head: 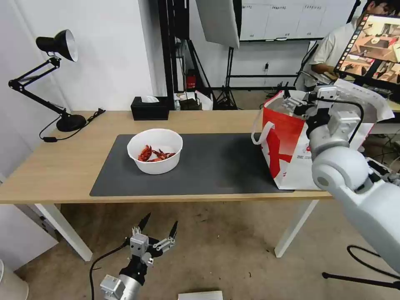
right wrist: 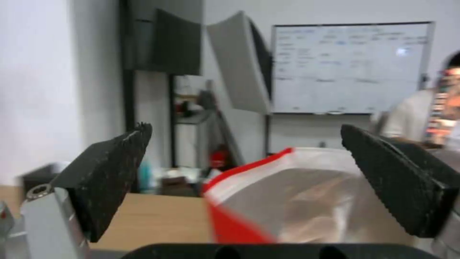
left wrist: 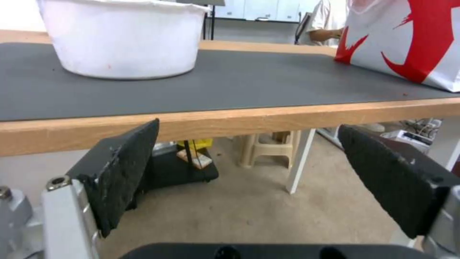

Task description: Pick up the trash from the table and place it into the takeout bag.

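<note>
Light-wood table (head: pixel 62 166) (dark mat (head: pixel 216 166)) carries bowl (head: pixel 155 151), takeout bag (head: pixel 291 146); both tools released.

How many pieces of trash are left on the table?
1: the white bowl of crayfish shells sits on the dark mat, left of the takeout bag. More may be hidden behind that bag.

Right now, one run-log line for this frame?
right gripper: open, above white-red takeout bag | left gripper: open, below table edge | white round bowl: on mat

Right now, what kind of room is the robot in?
Probably a lab or studio for filming robots: a whiteboard on the wall, a light stand behind the table, and a monitor nearby.
</note>
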Robot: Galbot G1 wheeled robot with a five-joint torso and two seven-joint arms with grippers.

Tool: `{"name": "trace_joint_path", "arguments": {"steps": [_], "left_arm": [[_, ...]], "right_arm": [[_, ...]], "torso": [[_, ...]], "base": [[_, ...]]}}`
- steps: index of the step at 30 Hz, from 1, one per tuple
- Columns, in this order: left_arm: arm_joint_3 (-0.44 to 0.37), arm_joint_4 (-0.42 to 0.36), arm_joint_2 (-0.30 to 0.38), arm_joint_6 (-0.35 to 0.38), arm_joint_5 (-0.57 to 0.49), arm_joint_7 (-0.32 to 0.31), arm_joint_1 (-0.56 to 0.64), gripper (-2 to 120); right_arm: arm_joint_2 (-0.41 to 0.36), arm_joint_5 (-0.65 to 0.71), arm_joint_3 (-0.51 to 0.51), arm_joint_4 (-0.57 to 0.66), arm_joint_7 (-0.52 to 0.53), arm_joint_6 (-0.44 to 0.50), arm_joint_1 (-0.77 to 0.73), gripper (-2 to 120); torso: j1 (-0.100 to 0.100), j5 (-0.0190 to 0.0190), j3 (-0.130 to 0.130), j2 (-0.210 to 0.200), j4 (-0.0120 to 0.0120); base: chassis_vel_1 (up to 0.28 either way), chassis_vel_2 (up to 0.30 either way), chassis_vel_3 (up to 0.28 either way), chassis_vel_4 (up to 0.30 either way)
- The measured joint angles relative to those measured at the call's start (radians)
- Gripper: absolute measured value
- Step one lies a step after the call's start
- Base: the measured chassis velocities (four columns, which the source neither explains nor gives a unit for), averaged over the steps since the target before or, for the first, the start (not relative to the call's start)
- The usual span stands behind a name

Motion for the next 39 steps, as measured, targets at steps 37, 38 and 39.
{"name": "trace_joint_path", "arguments": {"steps": [37,38,39], "left_arm": [[-0.002,0.010,0.012,-0.016,-0.020,0.002,-0.010,100],[-0.002,0.011,0.013,-0.016,-0.021,0.002,-0.011,100],[-0.003,0.013,0.014,-0.019,-0.022,0.002,-0.012,100]], "right_arm": [[0.338,-0.426,0.211,0.115,-0.214,0.350,-0.901,100],[0.345,-0.433,0.205,0.106,-0.218,0.355,-0.903,100],[0.354,-0.440,0.199,0.093,-0.224,0.361,-0.907,100]], "torso": [[0.000,-0.0003,0.000,0.000,0.0003],[0.000,-0.0003,0.000,0.000,0.0003],[0.000,-0.0002,0.000,0.000,0.0003]], "base": [[0.000,0.000,0.000,0.000],[0.000,0.000,0.000,0.000],[0.000,0.000,0.000,0.000]]}}
